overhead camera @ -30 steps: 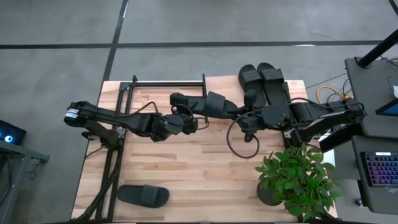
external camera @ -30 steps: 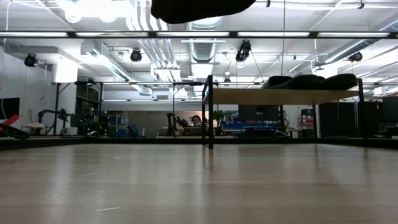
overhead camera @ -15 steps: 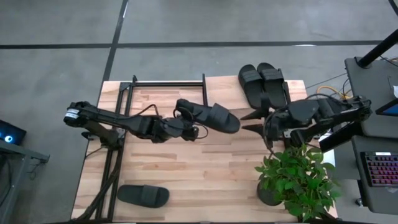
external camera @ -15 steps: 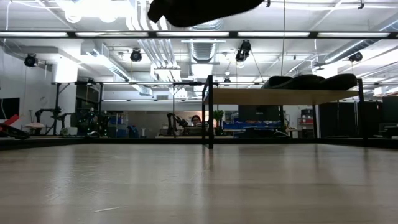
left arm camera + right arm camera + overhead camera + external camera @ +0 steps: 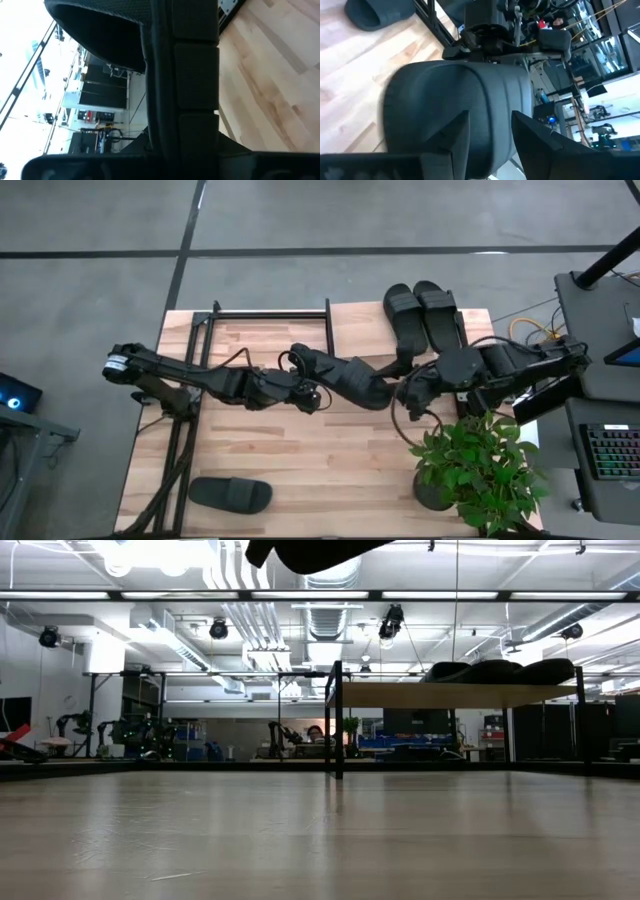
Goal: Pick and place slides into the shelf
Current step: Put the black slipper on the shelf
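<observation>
One slide [image 5: 350, 378] hangs above the worktop [image 5: 300, 470], clamped in the left hand [image 5: 312, 383]; the right hand [image 5: 402, 392], fingers apart at its toe (apparently for a handover), faces it.

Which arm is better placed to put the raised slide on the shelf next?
Right, probably. The shelf with two slides stands on its side, and the right gripper is at the held slide's end. The left gripper grips the far end.
</observation>
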